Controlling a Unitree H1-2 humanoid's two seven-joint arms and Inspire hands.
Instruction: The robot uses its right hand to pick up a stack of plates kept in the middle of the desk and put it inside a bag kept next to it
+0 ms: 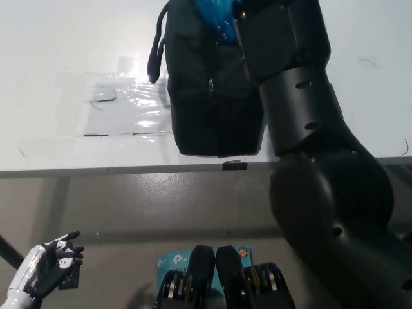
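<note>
Nearest, the white left hand (45, 273) hangs low below the desk edge, fingers spread, holding nothing. On the white desk (64, 51) stands the black bag (206, 96) – blue plates (215, 16) show at its top. The black right arm (309, 141) reaches there (its hand is hidden, so its grip cannot be told).

One black fabric zip bag (212, 96) on white surface (58, 38). One blue plate stack (215, 16), partly visible at bag's top; plate number cannot be told. One clear glossy plastic sheet (125, 106) taped flat. One small black clip (234, 165) at surface edge. One teal box (174, 261) on floor.
</note>
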